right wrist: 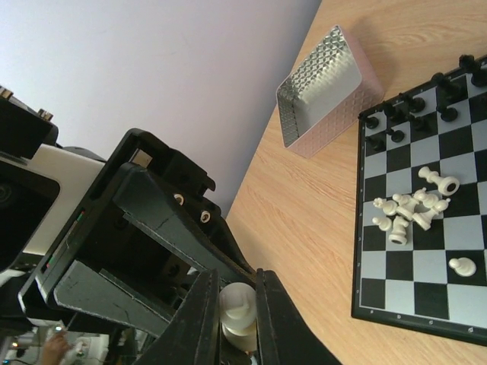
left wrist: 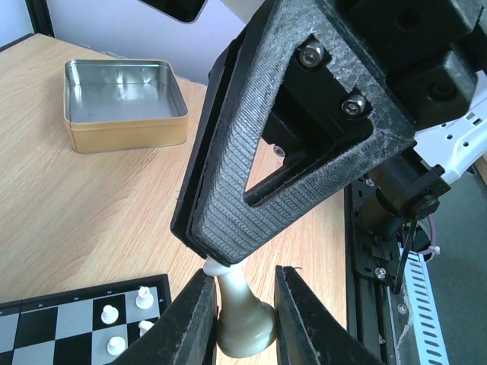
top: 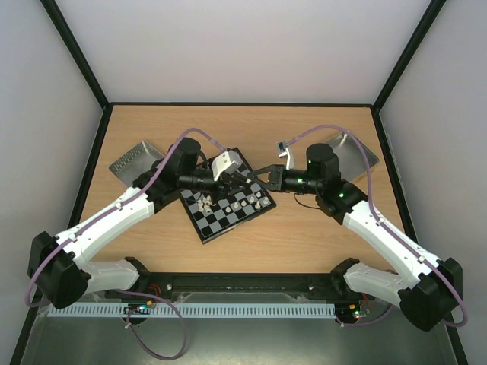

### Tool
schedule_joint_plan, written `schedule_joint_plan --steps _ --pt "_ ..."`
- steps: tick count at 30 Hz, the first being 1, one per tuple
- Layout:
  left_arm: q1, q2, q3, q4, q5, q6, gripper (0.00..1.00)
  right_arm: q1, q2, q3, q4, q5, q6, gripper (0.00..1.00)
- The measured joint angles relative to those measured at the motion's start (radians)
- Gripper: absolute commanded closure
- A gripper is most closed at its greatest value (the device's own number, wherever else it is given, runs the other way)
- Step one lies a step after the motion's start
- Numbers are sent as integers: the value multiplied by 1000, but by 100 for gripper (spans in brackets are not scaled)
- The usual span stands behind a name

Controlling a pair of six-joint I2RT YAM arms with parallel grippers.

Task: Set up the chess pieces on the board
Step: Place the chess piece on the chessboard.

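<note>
The board lies at the table's middle, turned askew. Both grippers meet in the air over its right edge. My left gripper has its fingers around the base of a cream-white chess piece. My right gripper is shut on the same piece's head; its ribbed finger fills the left wrist view. In the top view the left gripper and the right gripper nearly touch tip to tip. Several white pieces lie heaped on the board, and black pieces stand along one side.
A silver tray sits at the far left and another at the far right. A gold-sided tin shows in the left wrist view and the dimpled tray in the right wrist view. Black frame posts edge the table.
</note>
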Motion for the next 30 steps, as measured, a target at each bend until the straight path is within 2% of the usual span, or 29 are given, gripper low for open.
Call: schedule_joint_plan --steps 2,7,9,14,18,24,30 --pt "0 0 0 0 0 -1 81 0 0 0 2 1 -2 96" --pt "0 0 0 2 -23 -23 41 2 1 -2 7 31 -28 97" --pt "1 0 0 2 -52 -39 32 5 1 -3 6 72 -49 98" --pt "2 -24 -18 -21 -255 -153 29 23 1 -4 6 253 -119 98" --pt "2 -148 -88 -90 -467 -286 26 69 14 -5 6 426 -173 98" --pt "3 -411 -159 -233 -838 -500 22 200 52 -14 6 696 -255 98" --pt "6 -550 -162 -273 -1077 -588 22 361 88 -65 6 944 -310 98"
